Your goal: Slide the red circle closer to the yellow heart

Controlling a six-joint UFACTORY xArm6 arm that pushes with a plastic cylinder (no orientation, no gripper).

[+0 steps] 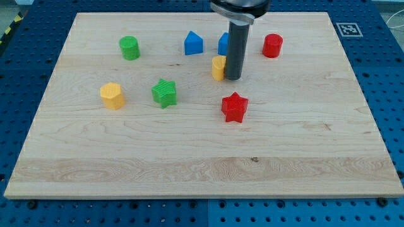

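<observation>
One red circle (273, 45) right of my tip (233, 78)

This looks like a robotics lab or test bench. A pale wooden board (202, 157) lies on a blue metal table (391, 94) drilled with a regular grid of holes, the kind used for mounting equipment. A black-and-white square marker (348, 28) sits at the board's top right corner, and yellow-and-black hazard tape (9, 31) shows at the view's top left.
</observation>
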